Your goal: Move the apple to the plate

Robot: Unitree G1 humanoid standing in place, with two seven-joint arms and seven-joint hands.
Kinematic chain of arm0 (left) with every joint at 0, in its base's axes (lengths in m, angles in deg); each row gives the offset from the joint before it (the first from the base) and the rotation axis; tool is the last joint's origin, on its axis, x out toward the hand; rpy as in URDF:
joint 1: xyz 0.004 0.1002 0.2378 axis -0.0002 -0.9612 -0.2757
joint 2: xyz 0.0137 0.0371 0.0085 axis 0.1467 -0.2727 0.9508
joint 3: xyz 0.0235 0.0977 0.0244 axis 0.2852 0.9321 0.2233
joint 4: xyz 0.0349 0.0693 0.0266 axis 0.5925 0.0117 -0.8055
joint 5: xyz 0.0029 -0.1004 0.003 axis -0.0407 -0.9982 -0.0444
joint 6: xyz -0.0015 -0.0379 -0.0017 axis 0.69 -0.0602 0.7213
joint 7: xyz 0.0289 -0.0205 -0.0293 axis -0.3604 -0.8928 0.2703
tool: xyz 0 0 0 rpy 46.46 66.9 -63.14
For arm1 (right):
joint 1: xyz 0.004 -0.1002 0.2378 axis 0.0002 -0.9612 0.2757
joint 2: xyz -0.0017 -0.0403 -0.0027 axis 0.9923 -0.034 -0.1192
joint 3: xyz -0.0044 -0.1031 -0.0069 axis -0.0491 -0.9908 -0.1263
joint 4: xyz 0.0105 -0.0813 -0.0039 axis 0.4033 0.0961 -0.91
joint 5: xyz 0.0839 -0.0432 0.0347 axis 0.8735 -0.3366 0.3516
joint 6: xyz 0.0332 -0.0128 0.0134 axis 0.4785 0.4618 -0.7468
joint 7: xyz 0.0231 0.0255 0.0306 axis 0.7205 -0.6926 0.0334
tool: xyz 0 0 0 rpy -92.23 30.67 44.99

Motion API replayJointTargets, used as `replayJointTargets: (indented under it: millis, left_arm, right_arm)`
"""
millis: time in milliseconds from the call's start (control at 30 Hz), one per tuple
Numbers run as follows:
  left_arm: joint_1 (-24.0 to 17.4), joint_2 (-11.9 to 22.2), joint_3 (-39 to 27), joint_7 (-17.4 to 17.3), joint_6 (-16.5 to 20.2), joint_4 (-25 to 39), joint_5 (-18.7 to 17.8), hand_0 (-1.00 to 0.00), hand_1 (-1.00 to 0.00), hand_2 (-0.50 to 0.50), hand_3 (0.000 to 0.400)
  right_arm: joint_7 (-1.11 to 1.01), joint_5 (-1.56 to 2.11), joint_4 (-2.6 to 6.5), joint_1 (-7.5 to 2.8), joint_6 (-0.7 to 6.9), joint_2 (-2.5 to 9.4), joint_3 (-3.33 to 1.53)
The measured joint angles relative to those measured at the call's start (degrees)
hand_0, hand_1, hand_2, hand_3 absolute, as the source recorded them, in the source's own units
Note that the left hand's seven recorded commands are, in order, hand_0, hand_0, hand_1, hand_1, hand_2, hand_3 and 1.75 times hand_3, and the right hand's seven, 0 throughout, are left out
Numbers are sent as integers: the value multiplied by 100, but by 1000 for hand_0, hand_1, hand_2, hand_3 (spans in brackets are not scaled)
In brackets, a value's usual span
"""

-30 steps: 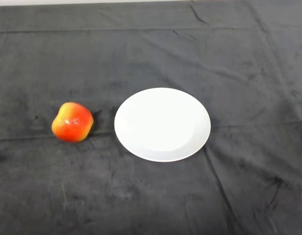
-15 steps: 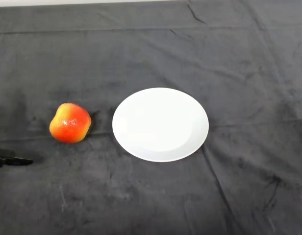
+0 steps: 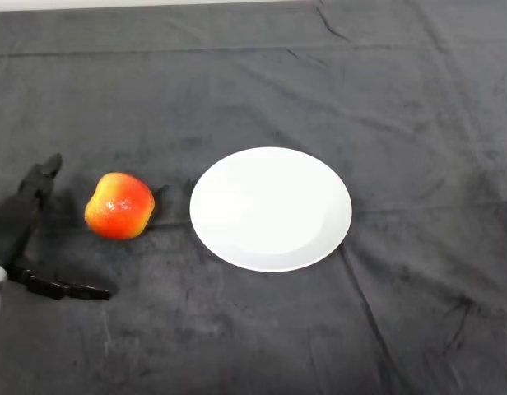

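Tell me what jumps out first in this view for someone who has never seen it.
The white plate stands out most, empty at the middle of the dark cloth. Next is the red-orange apple, lying on the cloth just left of the plate and apart from it. At the left edge, the black robot hand sits open beside the apple, not touching it, one finger above and another stretched out below.

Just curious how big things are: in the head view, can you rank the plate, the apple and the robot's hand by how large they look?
1. Plate
2. Left hand, partly cut off, so unsure against the apple
3. Apple
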Motion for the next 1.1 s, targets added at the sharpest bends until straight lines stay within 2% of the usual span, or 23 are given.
replayJointTargets:
  millis: [167, 333, 733, 1000, 1033, 1067, 1100]
  left_arm:
    - [285, -198, 16, 134, 10, -7, 84, 0, 0, 0, 0]
    - [564, -308, 18, 442, 11, -49, 136, 0, 0, 0, 0]
    - [718, -647, 18, 1397, 10, -530, 264, 0, 0, 0, 0]
    - [746, -704, 23, 1650, 15, -801, 367, 0, 0, 0, 0]
    - [747, -720, 32, 1664, 16, -804, 373, -384, -180, -102, 154]
    - [748, -740, 35, 1696, 18, -805, 375, -831, -545, -143, 333]
    - [750, -763, 42, 1726, 22, -808, 379, -1000, -1000, 0, 400]
  right_arm:
    - [0, 0, 0, 0, 3, 1, 0]
    - [0, 0, 0, 0, 8, 1, 0]
    - [0, 1, -3, 0, 32, 1, 0]
    - [0, 0, -2, 0, 33, 1, 0]
    - [0, 0, -2, 0, 33, 1, 0]
    - [0, 0, -2, 0, 33, 1, 0]
    - [0, 0, -2, 0, 33, 1, 0]
